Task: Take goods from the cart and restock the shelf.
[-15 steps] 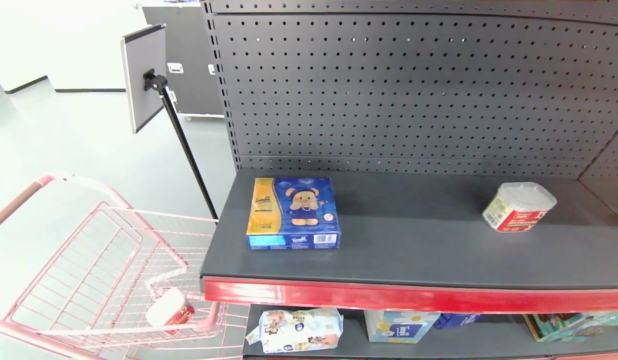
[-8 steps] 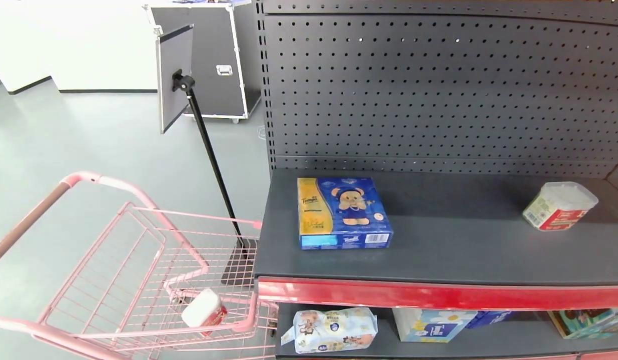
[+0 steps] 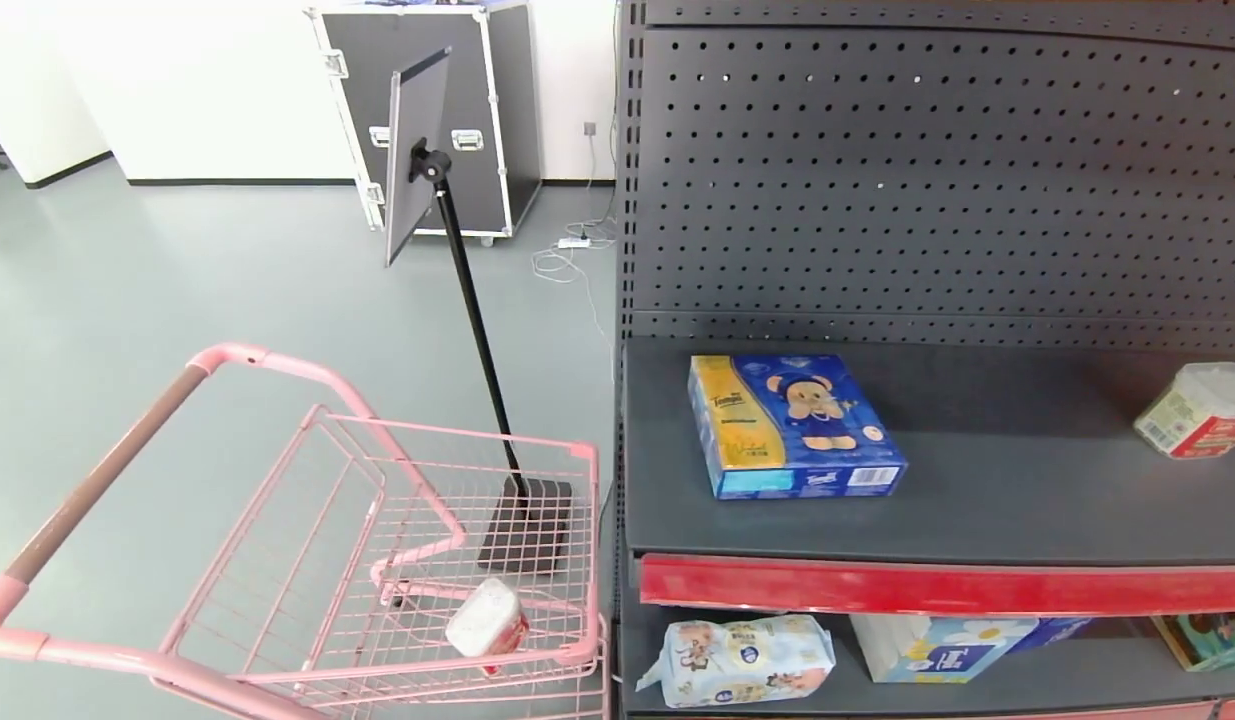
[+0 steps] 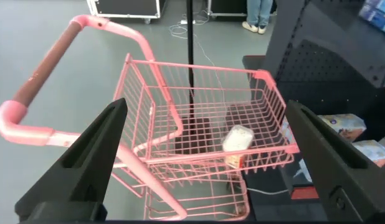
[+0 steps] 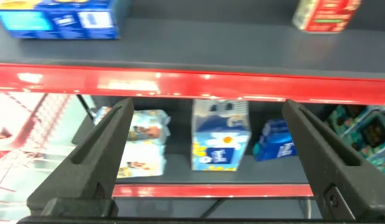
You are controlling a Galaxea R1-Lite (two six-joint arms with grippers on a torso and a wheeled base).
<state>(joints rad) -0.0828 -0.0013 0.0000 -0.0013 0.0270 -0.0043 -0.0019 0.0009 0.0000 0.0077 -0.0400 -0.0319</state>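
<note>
A grey floor [image 3: 177, 260] runs back to a white wall [image 3: 197, 90] with a dark baseboard [image 3: 237, 182]. Against it stands a black flight case [image 3: 497, 80] with metal edges; a panel [image 3: 415, 150] on a black pole [image 3: 472, 310] stands nearer, and a white cable [image 3: 562, 262] lies by the case

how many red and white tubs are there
2: one tub lying in the pink cart, another tub on the upper shelf, far right. More may be hidden.

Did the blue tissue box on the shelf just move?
No. The blue tissue box keeps its spot by the shelf end; the camera moved.
</note>
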